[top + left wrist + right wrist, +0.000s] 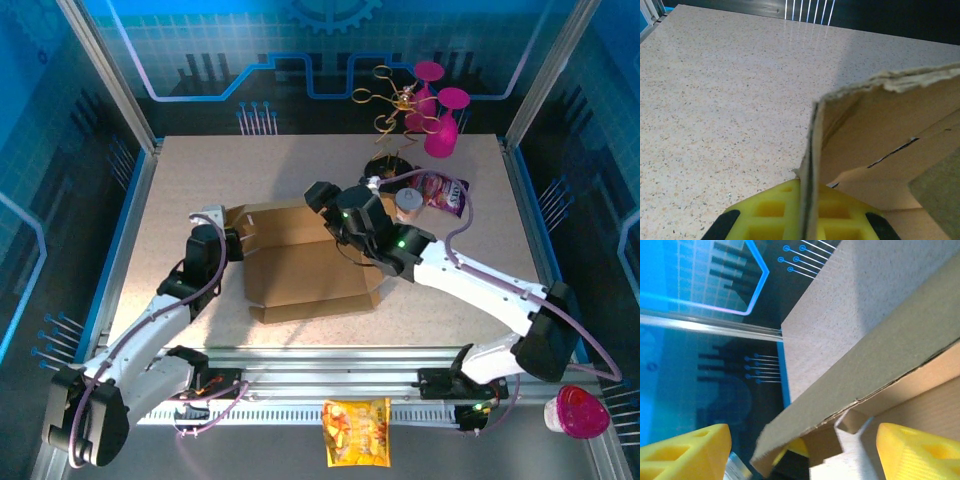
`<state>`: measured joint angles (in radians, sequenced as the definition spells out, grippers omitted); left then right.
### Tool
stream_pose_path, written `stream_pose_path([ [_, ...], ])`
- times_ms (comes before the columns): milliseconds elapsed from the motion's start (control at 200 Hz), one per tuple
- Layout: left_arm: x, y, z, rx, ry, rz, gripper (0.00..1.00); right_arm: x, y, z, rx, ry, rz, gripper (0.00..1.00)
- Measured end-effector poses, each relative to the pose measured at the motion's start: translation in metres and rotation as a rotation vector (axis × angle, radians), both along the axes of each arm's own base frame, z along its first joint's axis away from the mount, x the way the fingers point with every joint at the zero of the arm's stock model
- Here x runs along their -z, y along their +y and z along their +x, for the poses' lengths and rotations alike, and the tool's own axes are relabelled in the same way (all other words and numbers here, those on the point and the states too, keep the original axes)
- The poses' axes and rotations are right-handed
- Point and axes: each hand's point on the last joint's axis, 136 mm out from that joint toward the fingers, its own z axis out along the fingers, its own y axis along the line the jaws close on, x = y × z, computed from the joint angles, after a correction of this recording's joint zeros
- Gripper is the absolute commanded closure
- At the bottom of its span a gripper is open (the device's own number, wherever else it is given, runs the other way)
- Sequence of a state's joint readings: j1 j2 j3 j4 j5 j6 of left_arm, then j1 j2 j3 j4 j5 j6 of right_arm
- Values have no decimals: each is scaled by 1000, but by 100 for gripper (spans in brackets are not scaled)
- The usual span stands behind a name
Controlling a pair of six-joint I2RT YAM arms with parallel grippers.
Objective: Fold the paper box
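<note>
The paper box [310,272], plain brown cardboard, lies partly folded at mid-table with its back wall raised. My left gripper [237,238] is at the box's left end, shut on an upright side flap. In the left wrist view the flap's edge [812,150] runs straight down between the yellow fingers [770,212]. My right gripper [328,205] is near the middle of the back wall. In the right wrist view its yellow fingers [687,450] stand wide apart and open, with a cardboard panel [880,355] crossing between them.
A gold rack with pink glasses [430,110] stands at the back right. A purple snack bag [446,190] and a small jar [408,203] lie just behind the right arm. An orange snack bag [357,430] and a pink cup [580,412] sit beyond the front rail [320,365].
</note>
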<state>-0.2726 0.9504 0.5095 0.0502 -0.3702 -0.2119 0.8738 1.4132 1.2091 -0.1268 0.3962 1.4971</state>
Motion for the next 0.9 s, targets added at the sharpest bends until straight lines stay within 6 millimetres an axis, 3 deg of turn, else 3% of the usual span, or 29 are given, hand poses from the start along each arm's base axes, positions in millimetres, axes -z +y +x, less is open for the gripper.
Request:
stream_pose_path([
  [160,1,0,0,0,5,1,100,4,7,11,57,68,162,32],
  [330,-3,0,2,-2,-3,1,100,18,17,18,73,123,226,51],
  [650,1,1,0,-6,14,7,100,36,26,28,76,153,242,100],
  [735,1,1,-1,-6,18,8,100,34,25,32,80,148,259,100],
  [821,-2,1,-3,-7,23,-3,71,35,25,33,76,146,268,100],
  [901,-13,1,-6,-20,21,-41,50,37,21,36,82,145,271,100],
])
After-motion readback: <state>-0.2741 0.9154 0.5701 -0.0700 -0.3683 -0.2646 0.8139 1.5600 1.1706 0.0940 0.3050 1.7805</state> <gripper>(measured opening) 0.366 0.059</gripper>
